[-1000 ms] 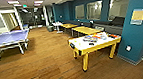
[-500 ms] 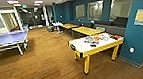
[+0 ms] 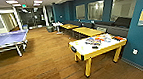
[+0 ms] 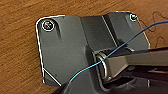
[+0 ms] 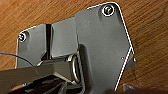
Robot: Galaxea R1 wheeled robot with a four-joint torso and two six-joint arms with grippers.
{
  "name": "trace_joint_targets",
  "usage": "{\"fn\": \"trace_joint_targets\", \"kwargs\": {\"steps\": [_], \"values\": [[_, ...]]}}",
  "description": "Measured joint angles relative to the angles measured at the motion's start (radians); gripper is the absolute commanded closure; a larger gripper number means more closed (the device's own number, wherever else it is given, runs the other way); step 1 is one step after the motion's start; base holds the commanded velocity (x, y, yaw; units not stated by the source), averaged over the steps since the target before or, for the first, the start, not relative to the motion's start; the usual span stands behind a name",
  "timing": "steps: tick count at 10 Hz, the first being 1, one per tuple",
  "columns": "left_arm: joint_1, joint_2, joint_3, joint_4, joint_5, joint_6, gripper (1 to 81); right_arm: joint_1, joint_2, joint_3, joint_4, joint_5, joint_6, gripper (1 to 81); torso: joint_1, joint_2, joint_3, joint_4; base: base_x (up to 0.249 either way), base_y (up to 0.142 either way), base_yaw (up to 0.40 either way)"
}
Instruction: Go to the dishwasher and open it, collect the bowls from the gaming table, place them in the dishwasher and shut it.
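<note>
The head view looks into a long room with a wooden floor [image 3: 47,67] and dark blue walls. One gaming table [image 3: 88,49] stands near the right, just beside a blue pillar [image 3: 142,33]; it has a white tabletop and yellow legs. A cluster of small coloured things [image 3: 97,40] lies on the far part of that tabletop, blurred together, so whether they are the bowls and how many there are cannot be told. One small dark object [image 3: 95,47] lies apart from them, nearer the middle.

Behind it, two yellow-topped tables [image 3: 86,30] stand in a row along the right wall, beside a dark sofa [image 3: 119,25]. One blue table-tennis table [image 3: 7,39] stands well apart on the left. Three windows are set in the blue wall on the right.

Both wrist views look down on the wooden floor past the robot's own dark plate. A thin blue wire [image 4: 120,46] crosses the left wrist view. Whether either hand is released or clenched cannot be told.
</note>
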Motion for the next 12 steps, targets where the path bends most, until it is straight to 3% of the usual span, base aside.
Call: {"fn": "trace_joint_targets", "kwargs": {"steps": [12], "values": [[-0.001,0.01,-0.002,0.0,0.001,0.0,1.0,-0.007,0.0,0.0,0.0,0.0,0.0,1.0,0.001,0.0,0.0,0.0,0.183,0.0,0.0]]}}
